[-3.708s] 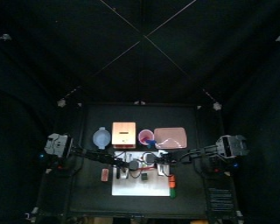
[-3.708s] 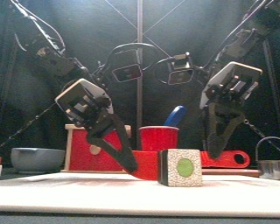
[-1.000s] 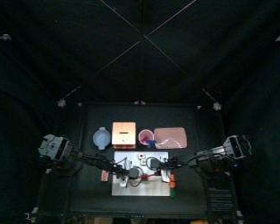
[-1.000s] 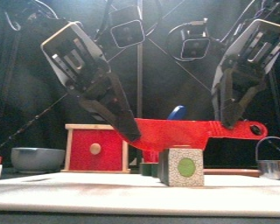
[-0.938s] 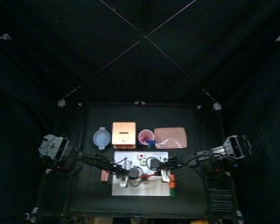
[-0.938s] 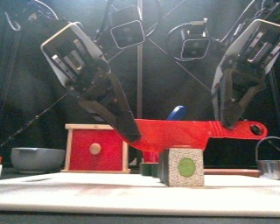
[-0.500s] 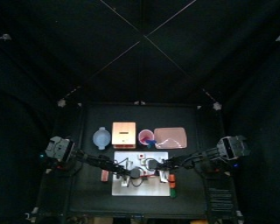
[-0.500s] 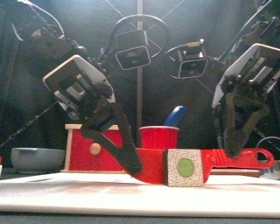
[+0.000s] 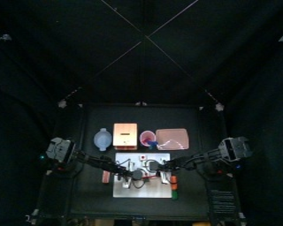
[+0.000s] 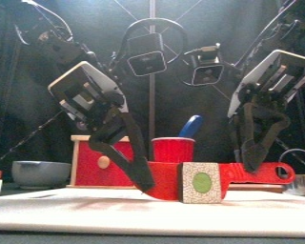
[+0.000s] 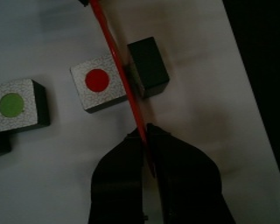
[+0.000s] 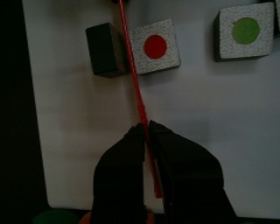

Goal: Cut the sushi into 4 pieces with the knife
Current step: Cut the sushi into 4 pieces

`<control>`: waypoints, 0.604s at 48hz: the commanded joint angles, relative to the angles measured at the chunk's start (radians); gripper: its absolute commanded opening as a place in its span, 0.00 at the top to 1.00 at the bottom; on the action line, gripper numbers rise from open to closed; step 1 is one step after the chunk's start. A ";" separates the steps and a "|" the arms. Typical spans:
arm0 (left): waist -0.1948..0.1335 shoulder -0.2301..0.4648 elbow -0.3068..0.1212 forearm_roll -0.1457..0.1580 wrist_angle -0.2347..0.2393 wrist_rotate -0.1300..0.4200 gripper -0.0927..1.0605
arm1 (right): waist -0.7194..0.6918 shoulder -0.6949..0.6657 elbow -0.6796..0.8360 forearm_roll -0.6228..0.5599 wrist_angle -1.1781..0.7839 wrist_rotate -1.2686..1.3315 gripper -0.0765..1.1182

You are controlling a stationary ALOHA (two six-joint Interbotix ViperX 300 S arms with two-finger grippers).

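Now the left tool (image 11: pixel 143 131) and right tool (image 12: pixel 146 128) each pinch one end of the red knife (image 10: pixel 251 172), which runs straight between them beside the dark green sushi block (image 11: pixel 149 63).

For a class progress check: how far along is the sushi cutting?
Done: green-dot piece and red-dot piece lie apart. In hand: left gripper and right gripper clamp the red knife, blade between red-dot piece and dark block. Left: four pieces show; likely one more cut.
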State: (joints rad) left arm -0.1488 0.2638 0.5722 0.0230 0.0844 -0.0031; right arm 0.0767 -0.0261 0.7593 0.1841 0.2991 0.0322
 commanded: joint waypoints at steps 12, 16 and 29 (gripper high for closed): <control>0.043 -0.025 -0.008 0.041 0.005 0.009 0.58 | -0.037 -0.020 -0.017 -0.012 -0.005 0.000 0.66; 0.043 -0.032 -0.012 0.040 0.003 0.008 0.56 | -0.035 -0.032 -0.026 -0.008 -0.005 0.000 0.66; 0.034 -0.087 -0.025 0.025 0.005 0.005 0.37 | -0.031 -0.092 -0.041 -0.006 0.000 0.002 0.66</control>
State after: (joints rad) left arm -0.1166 0.2194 0.5722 0.0552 0.0936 0.0046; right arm 0.0537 -0.0706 0.7424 0.1749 0.3022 0.0383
